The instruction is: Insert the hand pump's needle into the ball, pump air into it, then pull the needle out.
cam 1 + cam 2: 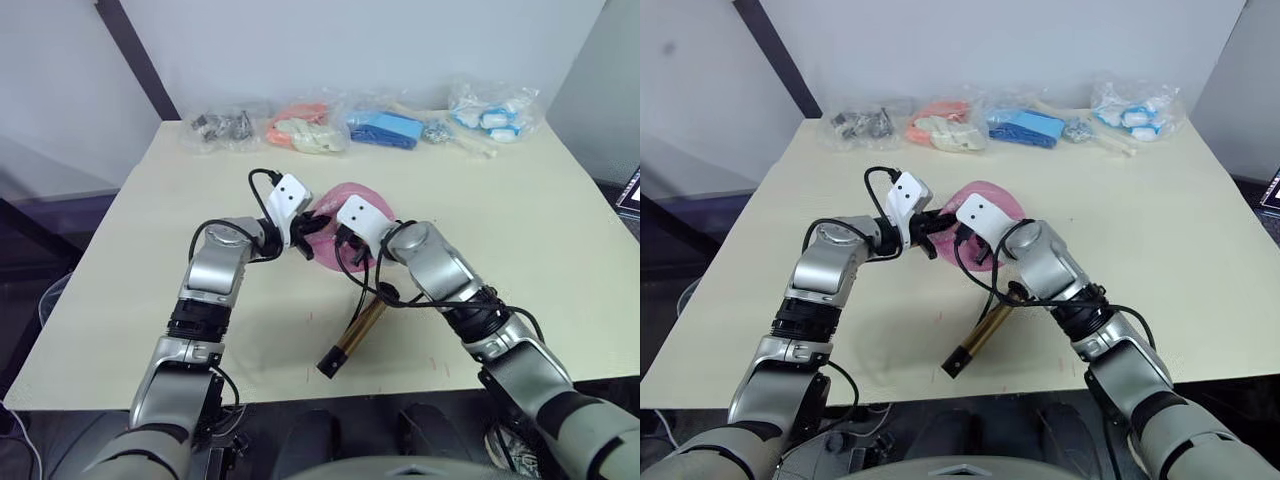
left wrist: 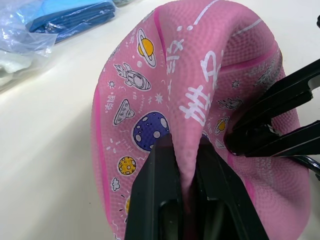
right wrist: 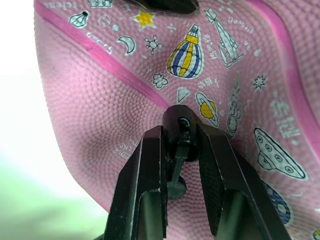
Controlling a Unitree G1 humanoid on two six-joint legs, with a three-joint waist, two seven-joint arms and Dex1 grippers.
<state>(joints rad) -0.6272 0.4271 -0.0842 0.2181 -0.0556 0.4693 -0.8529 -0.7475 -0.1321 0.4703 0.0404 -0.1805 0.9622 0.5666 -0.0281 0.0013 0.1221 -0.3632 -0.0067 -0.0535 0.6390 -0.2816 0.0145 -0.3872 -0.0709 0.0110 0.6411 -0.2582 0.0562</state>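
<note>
Insertion is the step in hand: left claw [image 2: 182,200] pinches the ball [image 2: 200,90] mid-counter, right claw [image 3: 181,165] grips the needle [image 3: 181,135] fitting at its skin. Next, pumping.

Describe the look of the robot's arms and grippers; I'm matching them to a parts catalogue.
Both arms are silver-grey metal shells with black ribbed joints and loose black cables looping at the wrists. The left gripper and right gripper each carry a white, rounded block with two small dark holes. Their fingers are black, tapering wedges.
</note>
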